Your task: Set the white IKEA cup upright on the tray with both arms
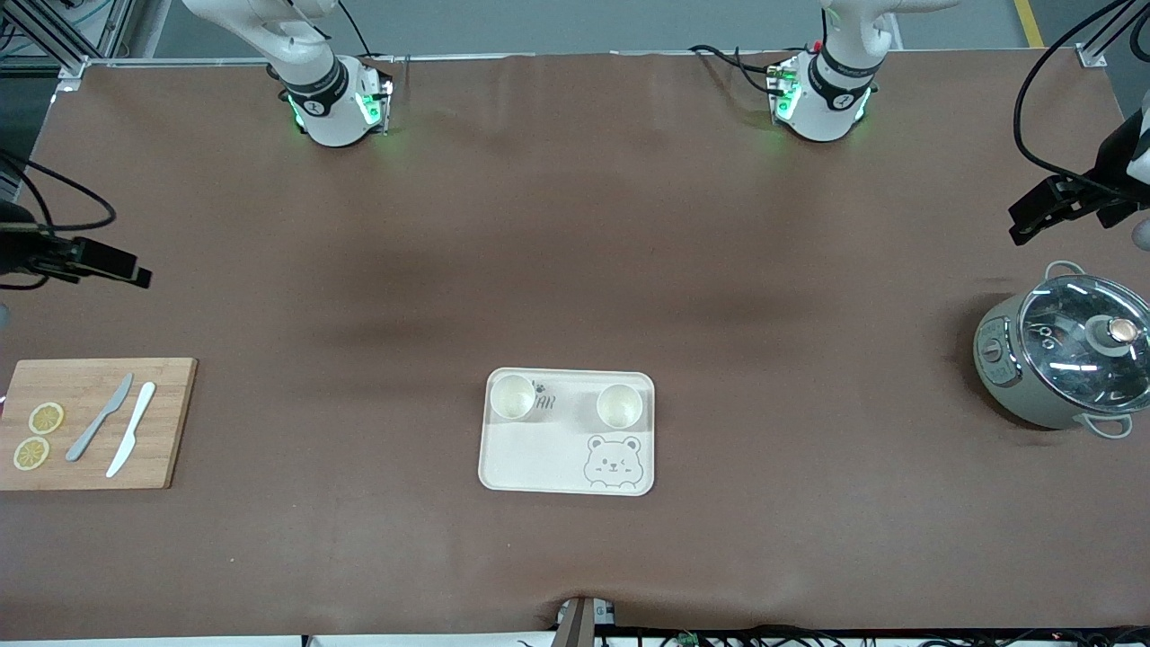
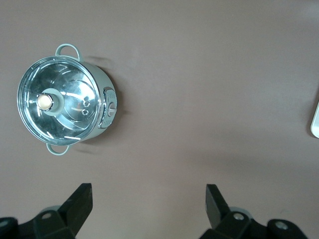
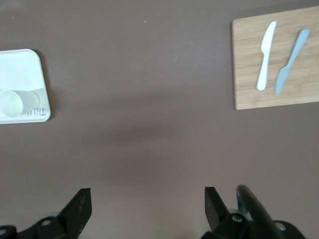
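Note:
The cream tray [image 1: 530,458] with a bear face lies in the middle of the table, nearer to the front camera. Two white cups stand upright along its edge farther from that camera, one [image 1: 513,396] toward the right arm's end and one [image 1: 620,405] toward the left arm's end. The right wrist view shows a corner of the tray [image 3: 30,67] with one cup [image 3: 15,103]. My right gripper [image 3: 148,201] hangs open and empty over bare table above the cutting board's end [image 1: 112,263]. My left gripper [image 2: 148,199] is open and empty over bare table beside the pot [image 1: 1033,220].
A wooden cutting board [image 1: 166,422] at the right arm's end carries two lemon slices [image 1: 45,418], a grey knife [image 1: 101,416] and a white knife [image 1: 132,428]. A grey-green pot with a glass lid [image 1: 1069,350] stands at the left arm's end.

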Tool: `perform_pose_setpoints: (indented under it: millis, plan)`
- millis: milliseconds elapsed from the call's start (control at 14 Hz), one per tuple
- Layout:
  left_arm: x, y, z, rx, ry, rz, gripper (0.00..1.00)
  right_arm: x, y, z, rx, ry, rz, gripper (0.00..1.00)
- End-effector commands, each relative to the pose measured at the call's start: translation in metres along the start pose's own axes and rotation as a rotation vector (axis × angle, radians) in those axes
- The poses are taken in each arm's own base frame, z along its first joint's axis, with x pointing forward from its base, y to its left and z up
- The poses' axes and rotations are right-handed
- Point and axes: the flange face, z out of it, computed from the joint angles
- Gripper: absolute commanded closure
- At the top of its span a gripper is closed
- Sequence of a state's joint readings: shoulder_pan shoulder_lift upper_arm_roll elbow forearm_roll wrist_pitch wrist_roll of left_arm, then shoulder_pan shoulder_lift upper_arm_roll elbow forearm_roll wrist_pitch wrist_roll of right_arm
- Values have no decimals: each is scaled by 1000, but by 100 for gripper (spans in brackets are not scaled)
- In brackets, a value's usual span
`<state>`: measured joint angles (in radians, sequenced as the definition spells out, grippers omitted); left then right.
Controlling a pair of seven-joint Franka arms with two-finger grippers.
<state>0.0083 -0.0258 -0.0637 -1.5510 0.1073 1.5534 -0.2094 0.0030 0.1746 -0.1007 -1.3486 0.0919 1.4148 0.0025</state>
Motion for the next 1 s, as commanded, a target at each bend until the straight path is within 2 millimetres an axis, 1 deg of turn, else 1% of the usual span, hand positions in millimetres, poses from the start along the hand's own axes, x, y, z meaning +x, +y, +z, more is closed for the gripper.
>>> perform_pose_setpoints:
  millis: [0,143,214,286,357,643,714,857,929]
  plan:
    - [-5,-4,-5,-7,1,9,0,-34,3,-19,-38,15,-28,0]
    - [-5,-5,-8,-8,6,17,0,-55,2,-30,-45,64,-35,0]
    - [-6,-4,-9,-10,8,17,0,-63,-2,-30,-57,66,-44,0]
    - [-5,-2,-14,-12,17,12,0,-68,-6,-32,-71,73,-54,0]
    - [-3,-2,-15,-12,22,14,0,-66,-8,-32,-73,82,-59,0]
    - [-2,1,-11,-18,11,5,0,-65,-7,-28,-83,68,-131,0]
    - [-1,-3,-13,-19,18,-2,0,-65,-6,-27,-83,65,-128,0]
    - [0,-3,-13,-59,18,5,0,-64,0,-27,-82,67,-113,0]
    - [2,-3,-10,-58,12,6,0,-64,3,-27,-82,68,-110,0]
